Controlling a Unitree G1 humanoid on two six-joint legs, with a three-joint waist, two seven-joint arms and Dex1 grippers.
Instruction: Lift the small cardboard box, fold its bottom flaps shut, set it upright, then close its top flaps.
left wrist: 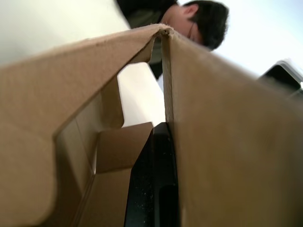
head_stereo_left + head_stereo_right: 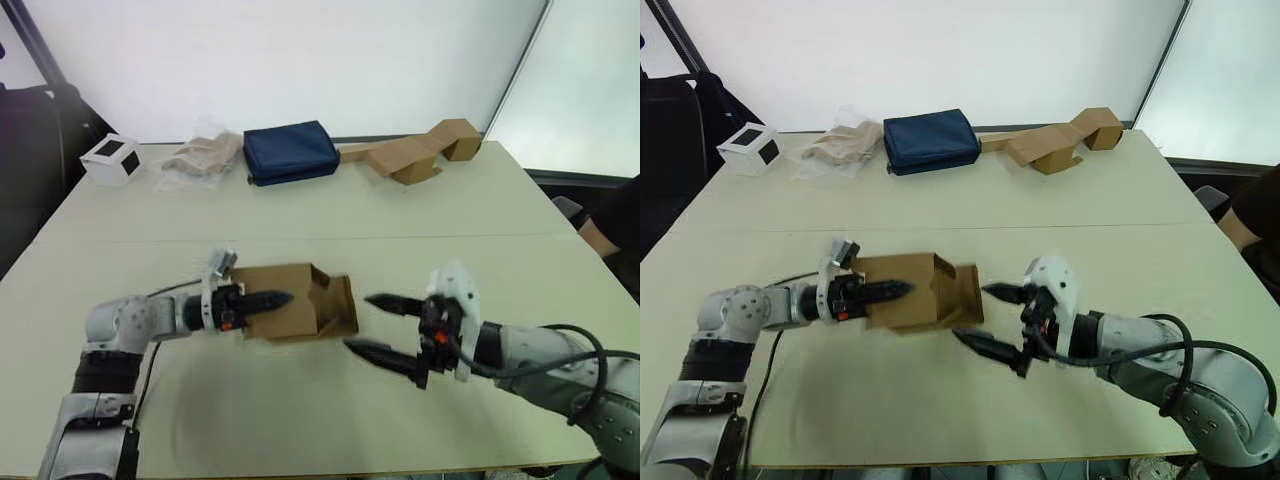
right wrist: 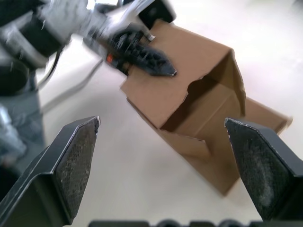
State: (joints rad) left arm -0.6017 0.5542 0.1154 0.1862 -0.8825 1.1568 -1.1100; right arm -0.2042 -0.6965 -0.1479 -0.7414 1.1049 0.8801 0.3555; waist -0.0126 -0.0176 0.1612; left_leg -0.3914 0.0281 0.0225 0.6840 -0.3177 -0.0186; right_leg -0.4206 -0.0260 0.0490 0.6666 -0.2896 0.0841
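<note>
The small cardboard box [image 2: 296, 308] is held on its side in the air over the middle of the table, its open end pointing toward my right arm. The flaps [image 2: 342, 304] at that end stand open; I cannot tell whether they are the top flaps or the bottom flaps. My left gripper [image 2: 270, 299] is shut on the box's wall, one finger lying along the outside and the other finger [image 1: 154, 184] inside against the cardboard. My right gripper [image 2: 358, 322] is wide open just beyond the flaps, apart from them, with nothing between its fingers [image 3: 75, 165].
Along the far edge stand a white box with a black square [image 2: 112, 158], a crumpled beige bag [image 2: 205, 155], a navy pouch [image 2: 290, 150] and a long folded cardboard strip [image 2: 415, 150]. A person [image 2: 610, 225] sits past the table's right side.
</note>
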